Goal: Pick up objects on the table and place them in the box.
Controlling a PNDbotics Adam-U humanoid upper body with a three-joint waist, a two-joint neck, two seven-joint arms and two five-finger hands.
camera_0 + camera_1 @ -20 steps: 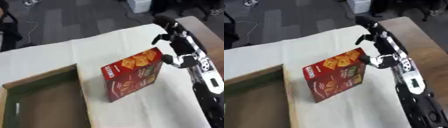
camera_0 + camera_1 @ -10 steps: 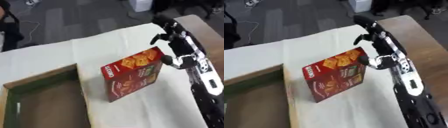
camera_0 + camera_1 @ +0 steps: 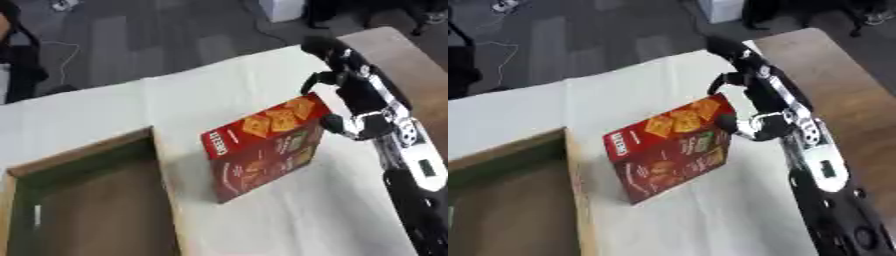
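- A red cracker box stood on the white cloth-covered table, flat on its base; its orange top end pointed up.
- The carton's front face carried pictures of square crackers near the top and a darker red panel with smaller print lower down.
- The right hand came in from the right side, its black forearm with silver joints running down toward the lower right corner.
- Its thumb pressed against the right edge of the carton's upper end, while the fingers curled over the top corner from behind, so the hand was clamped on the carton's upper right end.
- How far the fingers wrapped behind the carton was hard to judge, since the carton hid their tips.
- An open brown box with dark green inner walls sat at the lower left, its near right wall just beside the carton's lower left corner but apart from it.
- A bare wooden strip of the table showed beyond the cloth's right edge.
- Grey floor with a pale cable lay past the far edge of the table.
- The left hand appeared in neither view.
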